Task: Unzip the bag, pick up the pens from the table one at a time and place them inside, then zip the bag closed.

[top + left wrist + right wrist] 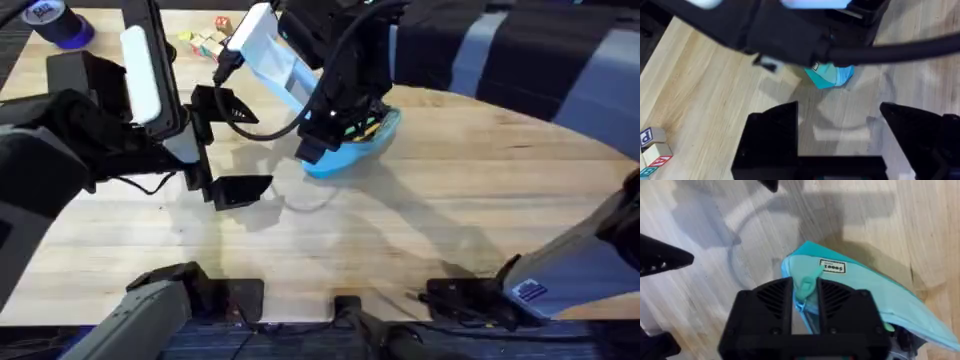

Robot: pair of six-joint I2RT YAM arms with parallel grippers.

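Toy blocks: small lettered wooden blocks [203,40] sit on the worktop [450,200] at about 11 o'clock in the overhead view; they also appear at the edge of the left wrist view [652,150].
Left end effector: the left end effector [228,146] hangs over the worktop at about 10 o'clock of the overhead view, its two black fingers [771,135] spread wide with bare wood between them, pinching nothing.
Pouch: the turquoise pencil pouch [352,150] lies on the worktop just above the overhead centre, at about 3 o'clock from the left end effector and apart from it; one end shows in the left wrist view [830,76], under the right arm.
Pouch details: a white label [832,267] sits near the pouch end, and the teal zipper pull [807,282] stands up beside it.
Right end effector: the right end effector [804,300] sits right on the pouch's end, its black fingers closing around the teal zipper pull, not yet pinching it.
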